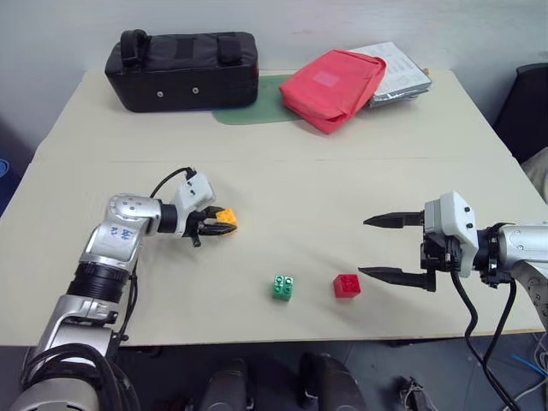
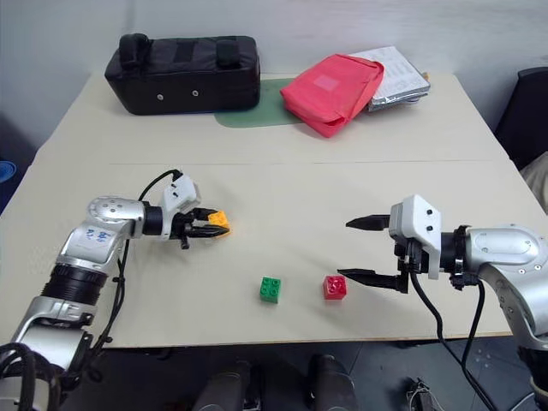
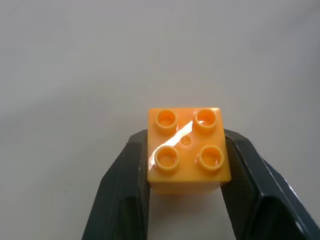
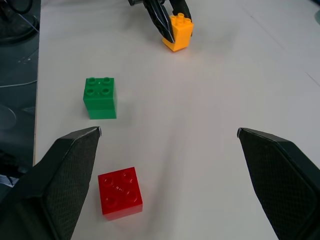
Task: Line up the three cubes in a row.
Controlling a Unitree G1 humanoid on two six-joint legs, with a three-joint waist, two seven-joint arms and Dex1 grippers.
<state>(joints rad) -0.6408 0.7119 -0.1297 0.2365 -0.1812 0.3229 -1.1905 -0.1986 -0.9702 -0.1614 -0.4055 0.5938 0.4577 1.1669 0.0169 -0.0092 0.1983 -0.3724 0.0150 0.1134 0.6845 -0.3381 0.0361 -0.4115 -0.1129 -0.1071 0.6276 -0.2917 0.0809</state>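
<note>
Toward the left side of the worktop (image 1: 282, 180), about midway between its front and back edges, the left gripper (image 1: 224, 222) is clenched on the orange-yellow brick (image 1: 227, 217), one black finger pressed to each side of it, studs up; the brick sits tilted at the fingertips, and whether it touches the surface cannot be told. Near the front edge, about mid-width, the green brick (image 1: 283, 288) stands on the worktop, studs up. Red brick (image 1: 347, 285) lies just beside it toward the right edge, apart from it, also studs up. Right gripper (image 1: 384, 247) hovers near the front right, fingers spread wide and holding nothing, the lower fingertip (image 1: 368, 272) just beside the red brick, not touching. Along the back edge: a black case (image 1: 182, 68) at left, a red pouch (image 1: 334, 86) toward the right, lying partly over a green mat (image 1: 257, 111).
</note>
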